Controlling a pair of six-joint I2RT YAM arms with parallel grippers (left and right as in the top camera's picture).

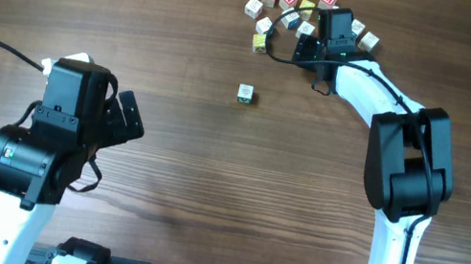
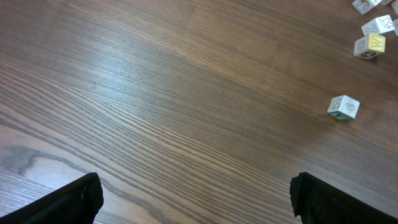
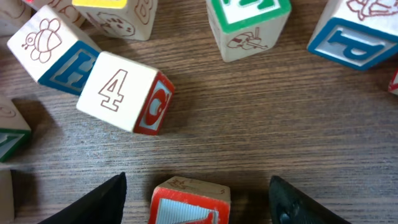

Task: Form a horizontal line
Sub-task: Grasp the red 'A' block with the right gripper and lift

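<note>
A pale cube with green marks (image 1: pixel 244 94) lies alone mid-table; it also shows in the left wrist view (image 2: pixel 343 107). A yellow-faced cube (image 1: pixel 260 42) sits at the near left edge of the pile, also in the left wrist view (image 2: pixel 371 45). My right gripper (image 1: pixel 330 24) is over the pile, open (image 3: pixel 196 183). A pale cube with a red-framed face (image 3: pixel 189 200) sits on the table between its fingers, with gaps on both sides. My left gripper (image 1: pixel 126 118) is open and empty (image 2: pixel 196 190), well left of the lone cube.
Several more letter cubes crowd the pile at the table's far side (image 1: pixel 288 0). Ahead of the right fingers are a "4" cube (image 3: pixel 121 90), a green-framed cube (image 3: pixel 249 25), a blue "P" cube (image 3: pixel 357 31) and a bee cube (image 3: pixel 46 46).
</note>
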